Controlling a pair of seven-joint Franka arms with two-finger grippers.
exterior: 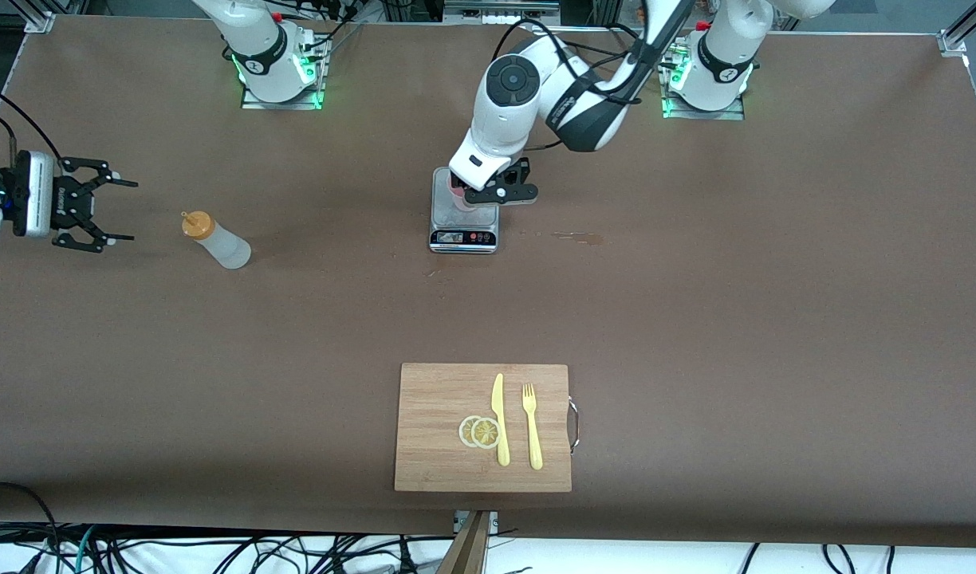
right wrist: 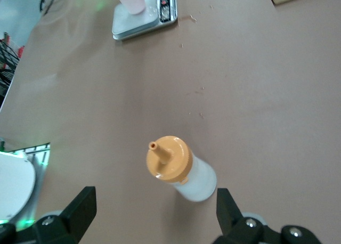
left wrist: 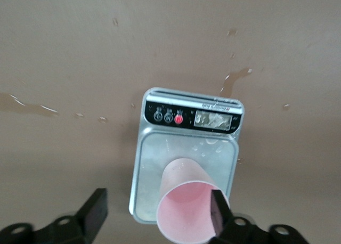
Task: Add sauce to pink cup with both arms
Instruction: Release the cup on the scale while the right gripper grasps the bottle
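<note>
Standing on the scale (exterior: 464,223), pink cup (left wrist: 186,201) between the released left gripper (left wrist: 157,212) fingers — right gripper (exterior: 109,209) released beside the sauce bottle (exterior: 217,241).

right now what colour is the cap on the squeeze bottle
Orange, on the squeeze bottle; it shows best in the right wrist view.

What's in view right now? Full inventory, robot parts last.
pink cup: 1, pale pink, standing on the scale
scale: 1, silver, mid-table between the arm bases
squeeze bottle: 1, whitish with orange cap, on the table toward the right arm's end
cutting board: 1, wooden, nearest the front camera
knife: 1, yellow, on the board
fork: 1, yellow, beside the knife
lemon slices: 2, yellow, overlapping, on the board
left gripper: black, open, around the cup
right gripper: black, open, beside the bottle
</note>
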